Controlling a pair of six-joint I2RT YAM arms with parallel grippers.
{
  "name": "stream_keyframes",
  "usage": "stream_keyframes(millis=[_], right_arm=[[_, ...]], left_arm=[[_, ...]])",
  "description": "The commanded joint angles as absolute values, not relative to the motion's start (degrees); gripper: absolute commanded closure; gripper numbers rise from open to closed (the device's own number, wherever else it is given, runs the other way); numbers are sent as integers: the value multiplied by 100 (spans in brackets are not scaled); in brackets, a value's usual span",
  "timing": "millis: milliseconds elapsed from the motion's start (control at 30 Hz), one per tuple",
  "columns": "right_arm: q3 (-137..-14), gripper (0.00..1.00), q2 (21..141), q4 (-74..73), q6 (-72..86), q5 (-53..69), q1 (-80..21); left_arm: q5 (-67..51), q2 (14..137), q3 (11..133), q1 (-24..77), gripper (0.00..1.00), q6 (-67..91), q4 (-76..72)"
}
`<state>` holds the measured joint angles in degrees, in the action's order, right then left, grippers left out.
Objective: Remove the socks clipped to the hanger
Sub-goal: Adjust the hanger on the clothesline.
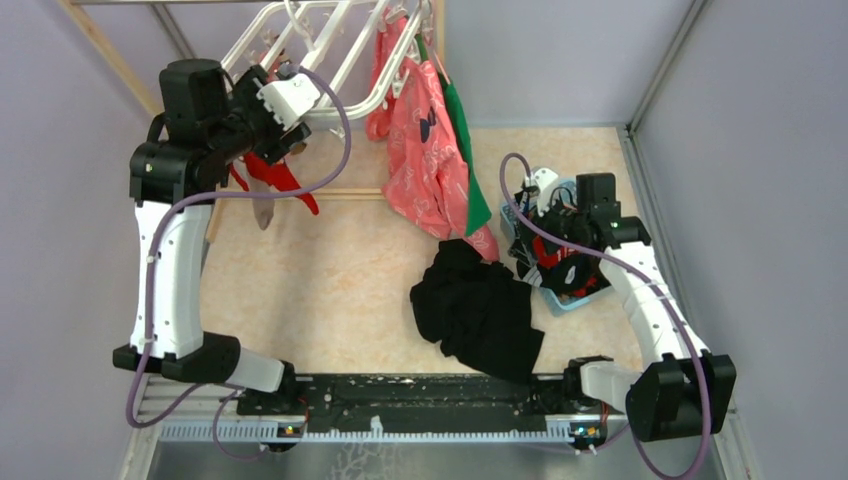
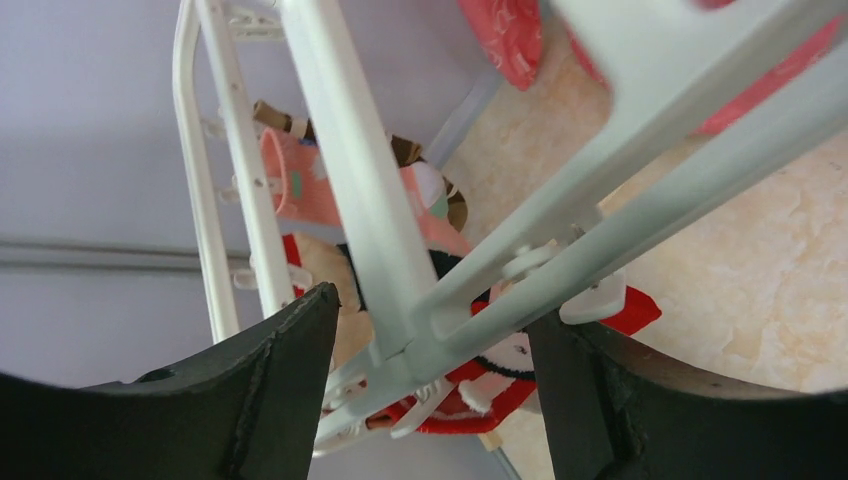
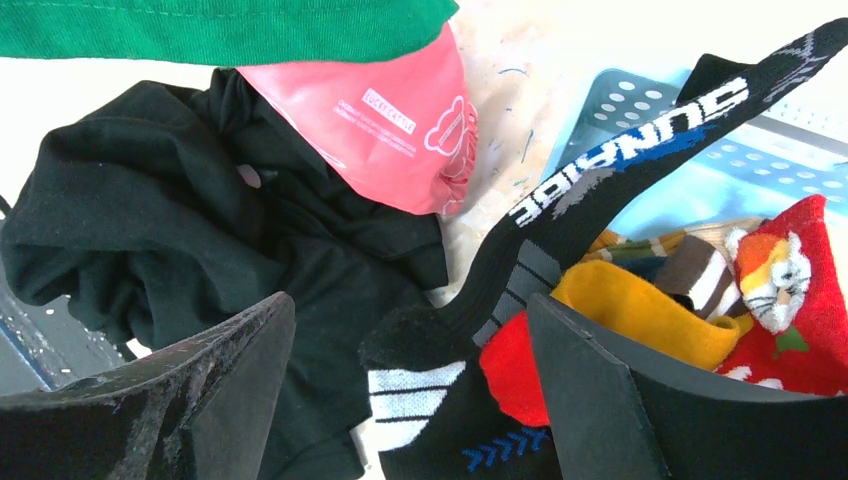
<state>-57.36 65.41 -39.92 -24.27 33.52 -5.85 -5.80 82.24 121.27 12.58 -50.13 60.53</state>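
Observation:
The white hanger (image 1: 335, 60) hangs at the back left. Red socks (image 1: 282, 180) and a pale one (image 1: 263, 212) dangle under it on clips. My left gripper (image 1: 285, 130) is raised to the rack. In the left wrist view it (image 2: 430, 310) stands open astride a junction of the hanger's crossbars (image 2: 350, 180). Below the bars hang a red sock with white pattern (image 2: 505, 385) and a pink sock (image 2: 300, 180). My right gripper (image 3: 410, 300) is open, low over a black sock lettered in white (image 3: 560, 210), holding nothing.
A blue basket (image 1: 585, 295) at the right holds loose socks, yellow (image 3: 640, 310) and red (image 3: 790, 330). A black cloth heap (image 1: 480, 310) lies mid-table. A pink printed shirt (image 1: 425, 150) and a green garment (image 1: 472, 180) hang right of the rack. Walls close in on both sides.

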Motion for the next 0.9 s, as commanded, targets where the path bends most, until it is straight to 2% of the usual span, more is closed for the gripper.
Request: stream_keyframes(millis=[0, 133, 600, 867], right_arm=[[-5700, 14, 6452, -3732, -2587, 3392, -585], [-5565, 14, 6474, -3631, -2598, 3395, -588], [-5447, 14, 6600, -3536, -2512, 3443, -581], [-5424, 14, 6636, -3520, -2466, 3476, -588]], left_arm=[[-1383, 8238, 12399, 1223, 25, -5307, 6112], [-1553, 8384, 12526, 1206, 26, -5581, 6252], [-1862, 8577, 12705, 1165, 50, -6195, 7358], [-1669, 8565, 12472, 1160, 55, -6061, 6751]])
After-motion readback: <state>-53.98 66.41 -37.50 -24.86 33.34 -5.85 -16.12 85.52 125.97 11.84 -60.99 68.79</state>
